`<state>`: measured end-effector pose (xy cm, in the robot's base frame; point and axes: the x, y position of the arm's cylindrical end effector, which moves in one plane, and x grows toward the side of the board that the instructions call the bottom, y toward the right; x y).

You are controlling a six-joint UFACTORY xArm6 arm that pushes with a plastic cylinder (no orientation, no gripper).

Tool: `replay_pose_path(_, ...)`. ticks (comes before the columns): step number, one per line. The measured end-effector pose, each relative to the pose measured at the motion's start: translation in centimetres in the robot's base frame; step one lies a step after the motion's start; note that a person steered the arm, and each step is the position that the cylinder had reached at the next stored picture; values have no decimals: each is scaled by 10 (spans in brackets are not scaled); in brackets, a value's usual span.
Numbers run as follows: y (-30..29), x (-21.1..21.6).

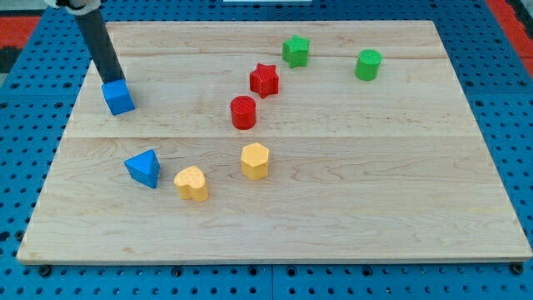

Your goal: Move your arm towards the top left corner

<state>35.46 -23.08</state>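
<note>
My dark rod comes down from the view's top left, and my tip (111, 80) rests at the top edge of the blue cube (119, 97), touching it or nearly so. A blue triangular block (143, 168) lies lower down on the left. A yellow heart block (192, 183) and a yellow hexagonal block (255, 161) sit below the middle. A red cylinder (243, 112) and a red star (265, 79) are near the centre. A green star (296, 51) and a green cylinder (368, 64) are at the top right.
The wooden board (375, 192) lies on a blue perforated table (25, 108). The board's top left corner (102, 25) is just to the right of my rod's upper part.
</note>
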Motion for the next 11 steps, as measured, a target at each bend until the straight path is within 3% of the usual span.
replay_pose_path(2, 11, 62)
replay_pose_path(3, 18, 54)
replay_pose_path(5, 42, -61)
replay_pose_path(6, 40, -83)
replay_pose_path(11, 40, -99)
